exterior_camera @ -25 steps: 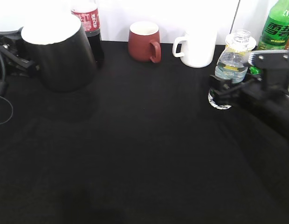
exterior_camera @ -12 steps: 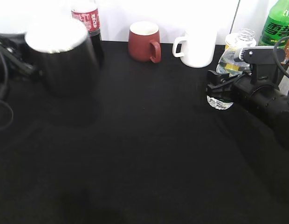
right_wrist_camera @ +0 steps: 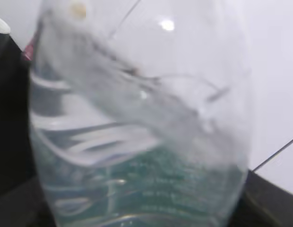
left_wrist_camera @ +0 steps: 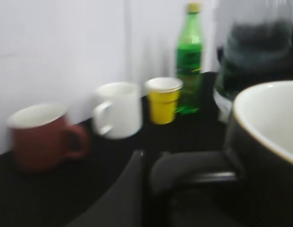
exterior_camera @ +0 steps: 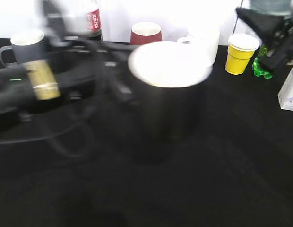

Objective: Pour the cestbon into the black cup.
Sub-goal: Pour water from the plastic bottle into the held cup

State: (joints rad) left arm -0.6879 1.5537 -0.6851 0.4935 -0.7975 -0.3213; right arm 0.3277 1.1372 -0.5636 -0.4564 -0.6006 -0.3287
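The black cup (exterior_camera: 168, 94), white inside, hangs blurred over the middle of the table. My left gripper (exterior_camera: 119, 87) reaches in from the left and is shut on its handle. In the left wrist view the cup (left_wrist_camera: 267, 146) fills the right side and my left gripper (left_wrist_camera: 151, 189) holds its handle (left_wrist_camera: 193, 170). The cestbon (exterior_camera: 271, 5) is raised at the top right edge, held by my right gripper (exterior_camera: 274, 33). The cestbon (right_wrist_camera: 142, 142) fills the right wrist view, with the jaws blurred at the bottom corners. It also shows above the cup in the left wrist view (left_wrist_camera: 260, 52).
Along the back stand a grey mug (exterior_camera: 23, 45), a cola bottle (exterior_camera: 92, 21), a dark red mug (exterior_camera: 145, 33), a white mug (exterior_camera: 205, 40), a yellow paper cup (exterior_camera: 240, 53) and a green soda bottle (exterior_camera: 261, 68). A white box (exterior_camera: 290, 90) sits at the right edge.
My left gripper has carried the black cup from the far left to the middle. My right gripper has lifted the cestbon off the table to the top right, uncovering the yellow cup.
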